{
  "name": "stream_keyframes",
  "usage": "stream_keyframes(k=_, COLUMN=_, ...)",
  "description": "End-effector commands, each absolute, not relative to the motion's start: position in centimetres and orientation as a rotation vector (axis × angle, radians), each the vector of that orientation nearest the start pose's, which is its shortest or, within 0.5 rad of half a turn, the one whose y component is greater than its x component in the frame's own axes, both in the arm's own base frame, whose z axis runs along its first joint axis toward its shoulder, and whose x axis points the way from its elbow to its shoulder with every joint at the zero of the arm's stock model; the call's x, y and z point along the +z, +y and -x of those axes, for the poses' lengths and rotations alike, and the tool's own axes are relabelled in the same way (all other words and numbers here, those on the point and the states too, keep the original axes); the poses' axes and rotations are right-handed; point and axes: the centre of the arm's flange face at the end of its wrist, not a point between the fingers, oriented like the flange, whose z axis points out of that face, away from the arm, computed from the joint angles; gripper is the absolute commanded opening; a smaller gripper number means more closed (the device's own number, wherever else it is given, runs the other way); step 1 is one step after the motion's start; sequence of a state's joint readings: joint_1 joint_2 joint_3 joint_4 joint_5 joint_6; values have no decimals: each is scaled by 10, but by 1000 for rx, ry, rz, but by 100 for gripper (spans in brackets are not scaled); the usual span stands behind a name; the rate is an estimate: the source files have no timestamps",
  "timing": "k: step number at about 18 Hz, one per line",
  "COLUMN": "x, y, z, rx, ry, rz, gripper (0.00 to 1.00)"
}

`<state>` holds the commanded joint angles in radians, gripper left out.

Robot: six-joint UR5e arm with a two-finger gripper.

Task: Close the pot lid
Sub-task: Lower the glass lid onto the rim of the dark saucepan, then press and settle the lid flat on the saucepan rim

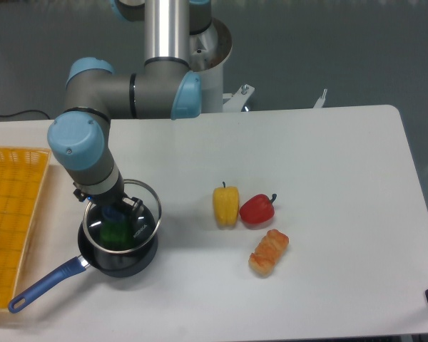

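Lid-lowering step: the gripper (114, 211), clamped on the blue knob, holds the pot lid (122, 216) nearly centred over the pot (121, 258); next, descend squarely and release.

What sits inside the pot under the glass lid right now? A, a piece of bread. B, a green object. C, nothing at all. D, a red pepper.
B: a green object shows through the clear pot lid that the gripper holds over the pot; the red pepper and the bread lie out on the table.
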<state>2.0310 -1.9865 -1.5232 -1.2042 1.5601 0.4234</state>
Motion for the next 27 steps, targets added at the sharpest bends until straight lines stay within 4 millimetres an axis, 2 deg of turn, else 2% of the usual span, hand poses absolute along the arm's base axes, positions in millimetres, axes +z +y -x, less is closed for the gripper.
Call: stream_keyframes(k=27, x=290, y=643, z=161, rx=-20, ry=-72, rz=3132, gripper=60)
